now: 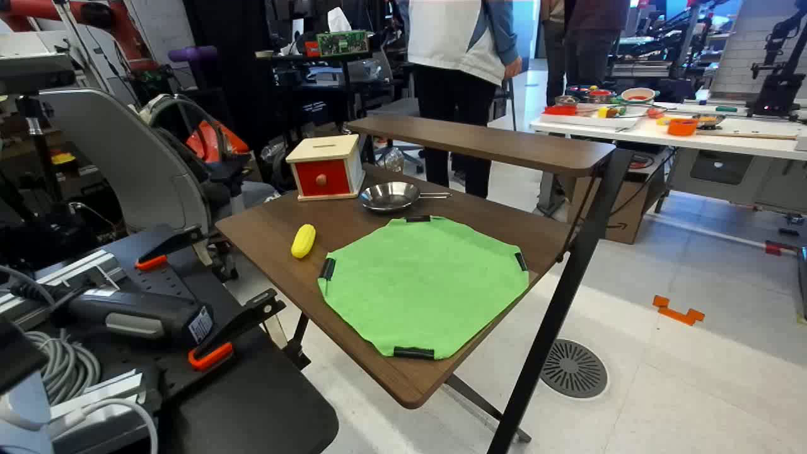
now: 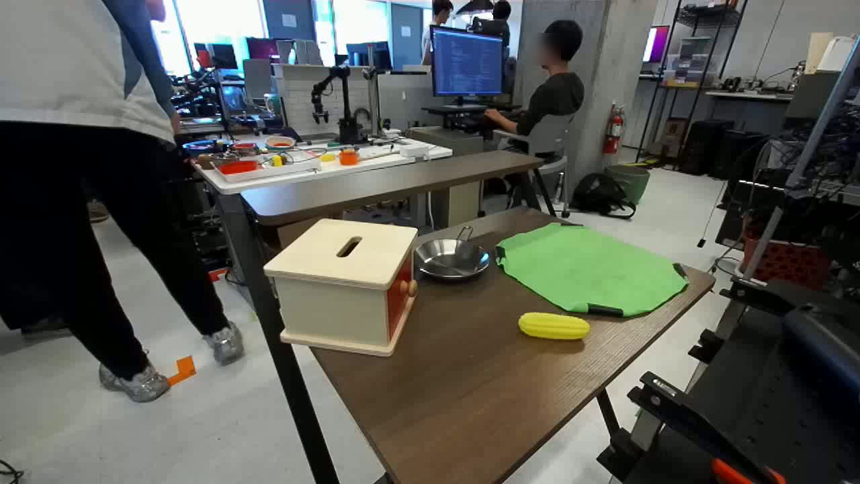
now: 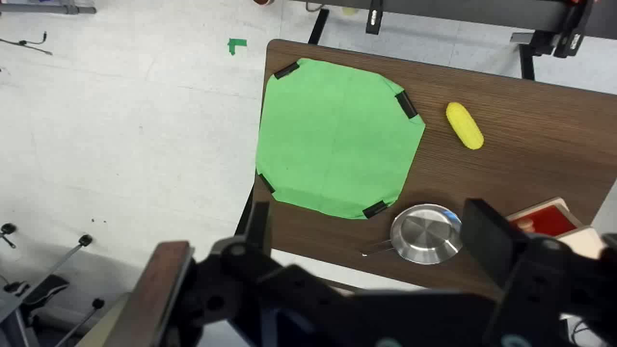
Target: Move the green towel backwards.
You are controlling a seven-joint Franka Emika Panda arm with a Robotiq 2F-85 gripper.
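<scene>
Wrist view: see the gripper [image 3: 368,212] spread wide, grasping nothing, poised above the table [image 3: 544,154]. Outward, find the green towel [image 3: 337,140] lying flat along one short end, untouched, with black strips [image 3: 406,104] at its corners. Farther, note the metal pan [image 3: 426,233] just beside the towel, then the yellow corn [image 3: 464,125], then, clearest in an exterior view, the red-fronted box [image 1: 325,168]. Probably at the approach, before any grasp. Next, need to come down on an edge, pinch towel alone and drag clear of the pan; cannot tell the direction meant by "backwards".
</scene>
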